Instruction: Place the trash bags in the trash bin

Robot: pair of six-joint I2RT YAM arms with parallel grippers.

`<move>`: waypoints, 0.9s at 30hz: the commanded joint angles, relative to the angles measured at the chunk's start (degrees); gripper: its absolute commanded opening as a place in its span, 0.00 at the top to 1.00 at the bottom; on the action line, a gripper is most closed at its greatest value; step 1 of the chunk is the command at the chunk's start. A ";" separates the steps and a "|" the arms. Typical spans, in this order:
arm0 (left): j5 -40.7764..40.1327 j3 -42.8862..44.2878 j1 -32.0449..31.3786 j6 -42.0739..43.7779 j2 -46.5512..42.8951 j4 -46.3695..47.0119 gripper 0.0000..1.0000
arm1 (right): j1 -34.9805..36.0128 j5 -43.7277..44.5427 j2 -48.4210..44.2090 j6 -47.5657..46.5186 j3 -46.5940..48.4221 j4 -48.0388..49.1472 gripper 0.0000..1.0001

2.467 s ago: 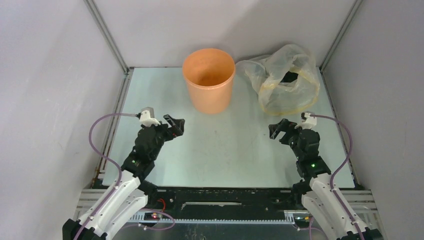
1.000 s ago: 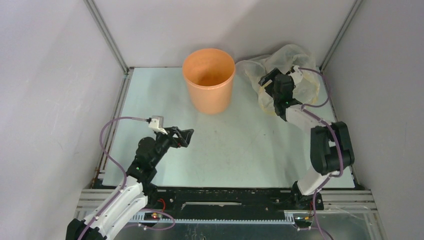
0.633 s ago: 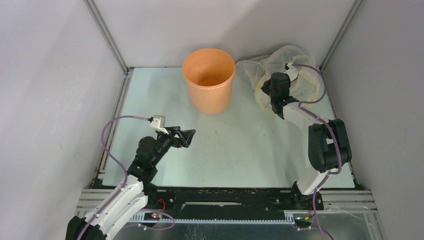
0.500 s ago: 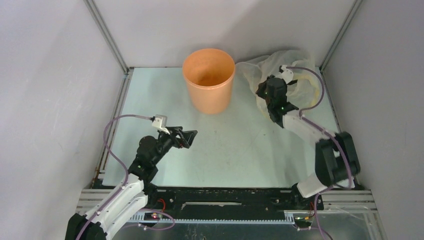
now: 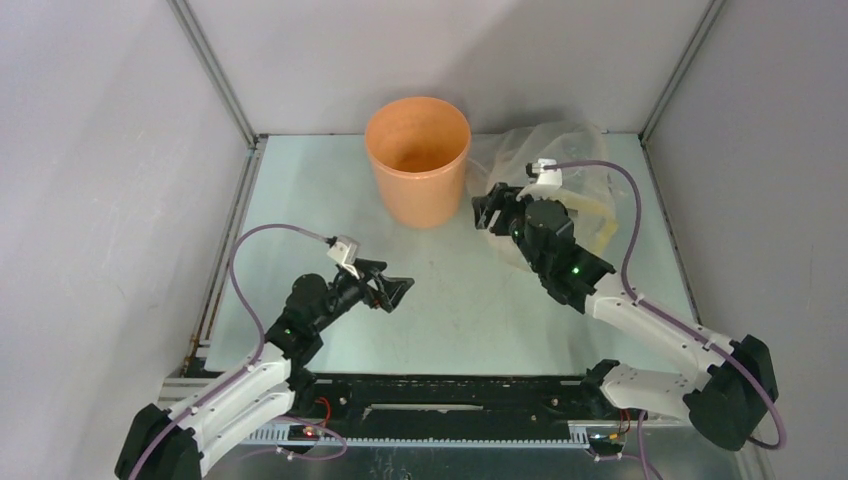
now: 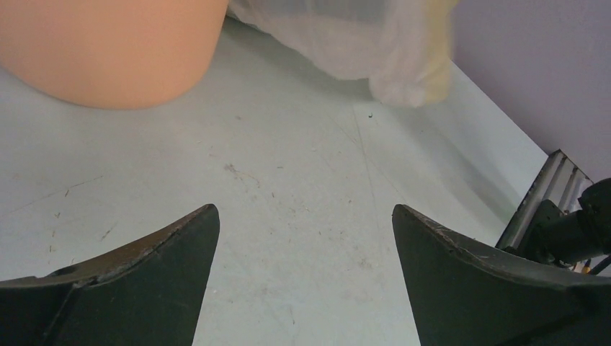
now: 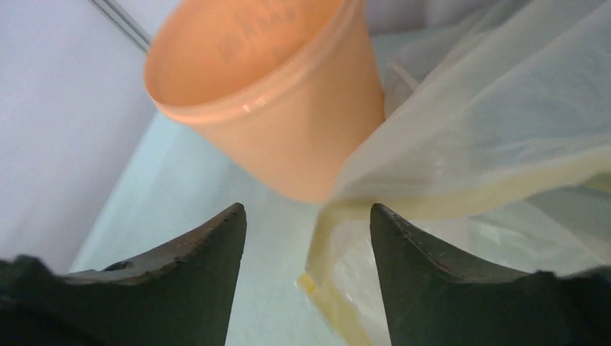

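Note:
The orange trash bin (image 5: 417, 160) stands upright and empty at the back middle; it also shows in the left wrist view (image 6: 108, 50) and the right wrist view (image 7: 274, 101). No black trash bag shows in any view. My right gripper (image 5: 487, 211) is open just right of the bin, at the left edge of the translucent yellowish bag (image 5: 592, 180). In the right wrist view the gripper (image 7: 306, 209) has that bag's yellowish rim (image 7: 490, 122) hanging between its spread jaws. My left gripper (image 5: 398, 293) is open and empty low over the table's near middle, also seen in the left wrist view (image 6: 304, 209).
The pale table (image 5: 330, 200) is closed in by grey walls with metal corner posts (image 5: 215, 75) at the back. The translucent bag (image 6: 360, 43) lies at the back right against the bin. A metal rail (image 5: 440, 410) runs along the near edge.
My right arm reached into the translucent bag at the back right, then swung left toward the bin; the bag shifted left and flattened. My left arm moved right toward the table's middle.

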 commanded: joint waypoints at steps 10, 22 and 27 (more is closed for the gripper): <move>-17.49 7.82 -14.78 7.52 4.31 -0.27 0.04 | -17.87 -14.39 -18.13 1.57 -17.17 -8.39 0.32; -26.65 39.38 -24.90 24.69 34.55 -11.00 0.09 | -27.70 -13.20 -27.11 3.68 -28.34 -2.79 0.37; -22.13 50.73 -24.85 28.26 45.64 -14.66 0.01 | -29.09 -9.18 -37.65 3.18 -32.20 -4.43 0.40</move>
